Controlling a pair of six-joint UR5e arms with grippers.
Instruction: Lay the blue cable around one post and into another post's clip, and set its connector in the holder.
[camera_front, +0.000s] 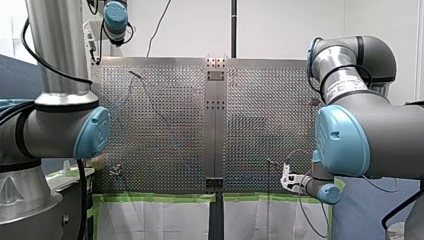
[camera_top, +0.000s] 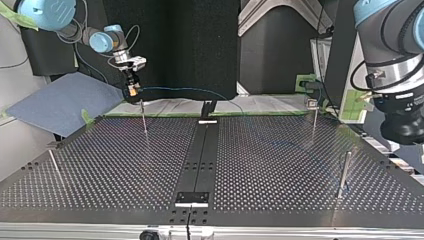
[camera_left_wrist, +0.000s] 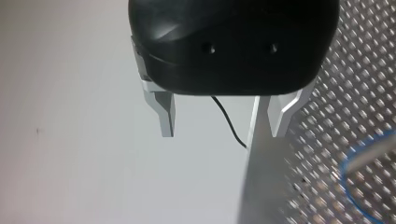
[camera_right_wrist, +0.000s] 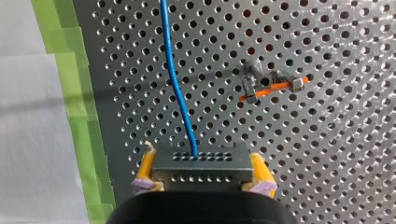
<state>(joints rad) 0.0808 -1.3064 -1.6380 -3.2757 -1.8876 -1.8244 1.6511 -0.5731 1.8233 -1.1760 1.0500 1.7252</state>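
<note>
Blue cable (camera_right_wrist: 180, 93) runs straight ahead, toward twelve o'clock, from the dark connector (camera_right_wrist: 201, 167), which my right gripper (camera_right_wrist: 202, 164) clamps squarely between its yellow pads (camera_right_wrist: 146, 168) above the perforated table (camera_right_wrist: 327, 154). An orange-clipped post (camera_right_wrist: 261, 84) stands ahead at about one o'clock. In the top view the cable leaves toward three o'clock along the far edge. My left gripper (camera_left_wrist: 219, 122) has its metal fingers apart and holds nothing. Routing well probably calls for light tension, a low sweep and no twist at the connector.
</note>
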